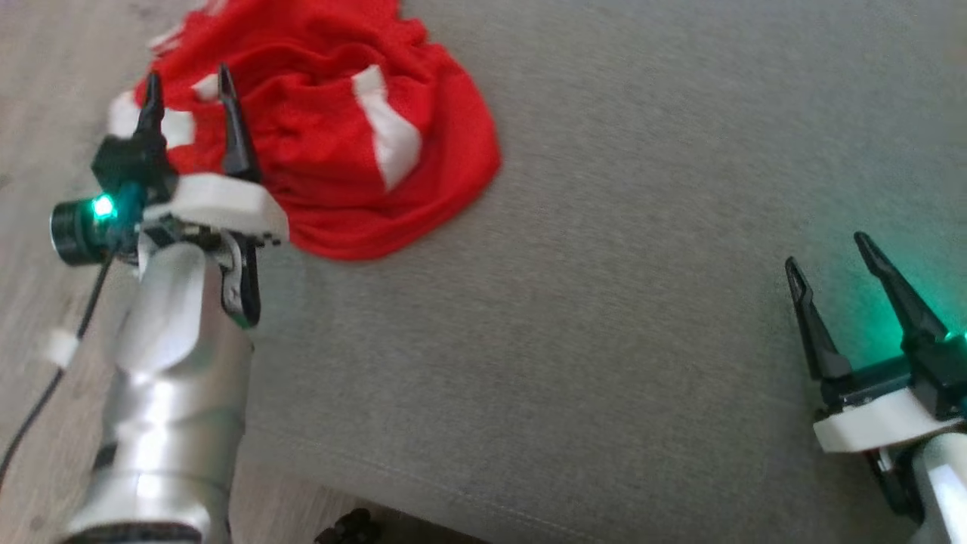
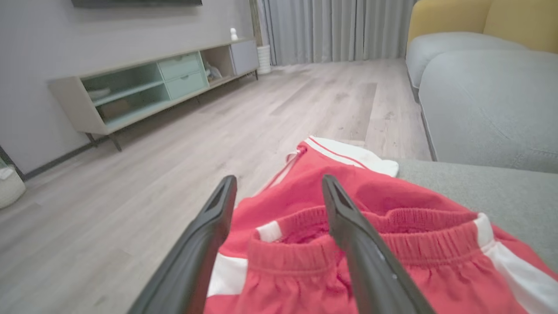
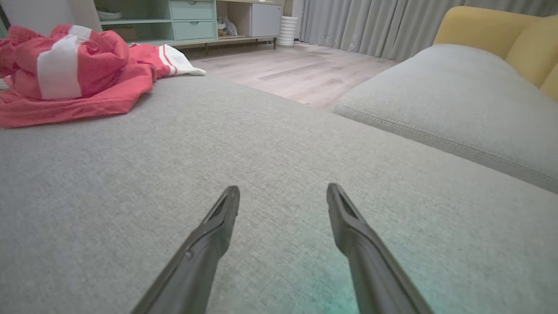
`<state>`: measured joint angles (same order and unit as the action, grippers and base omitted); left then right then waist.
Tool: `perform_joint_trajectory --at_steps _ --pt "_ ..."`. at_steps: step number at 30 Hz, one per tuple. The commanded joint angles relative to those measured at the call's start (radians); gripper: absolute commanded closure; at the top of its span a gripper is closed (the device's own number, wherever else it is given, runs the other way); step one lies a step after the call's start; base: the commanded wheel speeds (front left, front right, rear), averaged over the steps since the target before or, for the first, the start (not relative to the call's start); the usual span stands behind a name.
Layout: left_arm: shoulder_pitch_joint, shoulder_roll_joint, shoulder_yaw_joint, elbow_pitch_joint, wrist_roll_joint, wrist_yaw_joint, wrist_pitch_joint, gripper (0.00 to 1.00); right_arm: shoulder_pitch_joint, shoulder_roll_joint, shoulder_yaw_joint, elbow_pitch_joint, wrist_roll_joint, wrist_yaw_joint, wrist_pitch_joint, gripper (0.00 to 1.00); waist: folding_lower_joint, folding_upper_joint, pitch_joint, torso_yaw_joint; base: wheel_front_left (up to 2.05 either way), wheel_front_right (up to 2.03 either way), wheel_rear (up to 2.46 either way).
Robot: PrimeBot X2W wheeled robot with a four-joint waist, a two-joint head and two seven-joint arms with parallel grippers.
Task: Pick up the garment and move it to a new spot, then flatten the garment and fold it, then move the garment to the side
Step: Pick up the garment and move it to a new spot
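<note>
Left gripper [image 1: 189, 75]: fingers spread wide over the crumpled red garment [image 1: 363, 151], which lies at the left edge of the grey cushion [image 1: 604, 340]; nothing pinched. Right gripper [image 1: 826, 253]: spread wide, empty, well apart from the garment.

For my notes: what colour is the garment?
The garment is red with white stripes; best in left wrist view.

Pale wood floor [image 2: 305, 100], grey curtains [image 2: 335, 30], low media cabinet [image 2: 130, 96], grey sofa [image 2: 479, 109]
</note>
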<state>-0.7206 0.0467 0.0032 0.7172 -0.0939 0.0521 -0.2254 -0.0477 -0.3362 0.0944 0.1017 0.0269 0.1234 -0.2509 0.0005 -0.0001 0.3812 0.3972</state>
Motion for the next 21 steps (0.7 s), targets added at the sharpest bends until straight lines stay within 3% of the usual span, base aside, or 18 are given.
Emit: perform_joint_trajectory --at_steps 1,7,10,13,14,15,21 --pt "-0.058 0.041 0.037 0.031 -0.009 0.004 0.006 0.00 -0.012 -0.028 0.022 -0.039 0.010 0.007 -0.011 0.00 -0.0005 0.0001 0.057 -0.066 0.00 0.00 0.00" --pt "-0.141 0.076 0.056 0.259 -0.021 0.041 0.030 0.00 -0.026 -0.041 0.024 -0.046 0.015 0.007 -0.011 0.00 -0.0005 0.0001 0.086 -0.105 0.00 0.00 0.00" --pt "-0.164 0.080 0.060 0.327 -0.023 0.067 0.020 0.00 -0.029 -0.041 0.020 -0.046 0.016 0.007 -0.011 0.00 -0.0005 0.0001 0.090 -0.108 0.00 0.00 0.00" --pt "-0.173 0.078 0.050 0.376 -0.020 0.067 0.007 0.00 -0.030 -0.040 0.021 -0.045 0.015 0.007 -0.011 0.00 -0.0005 0.0001 0.089 -0.104 0.00 0.00 0.00" --pt "-0.175 0.076 0.046 0.392 -0.021 0.059 0.006 0.17 -0.031 -0.039 0.021 -0.044 0.015 0.007 -0.011 0.00 -0.0005 0.0001 0.089 -0.102 0.00 0.00 0.00" --pt "-0.178 0.074 0.043 0.406 -0.023 0.051 0.005 1.00 -0.033 -0.038 0.022 -0.043 0.017 0.007 -0.011 0.00 -0.0005 0.0001 0.088 -0.100 0.00 0.00 0.00" --pt "-0.204 0.081 0.028 0.422 -0.027 0.016 -0.024 1.00 -0.051 -0.025 0.041 -0.032 0.022 0.007 -0.011 0.00 -0.0005 0.0001 0.062 -0.092 0.00 0.00 0.00"
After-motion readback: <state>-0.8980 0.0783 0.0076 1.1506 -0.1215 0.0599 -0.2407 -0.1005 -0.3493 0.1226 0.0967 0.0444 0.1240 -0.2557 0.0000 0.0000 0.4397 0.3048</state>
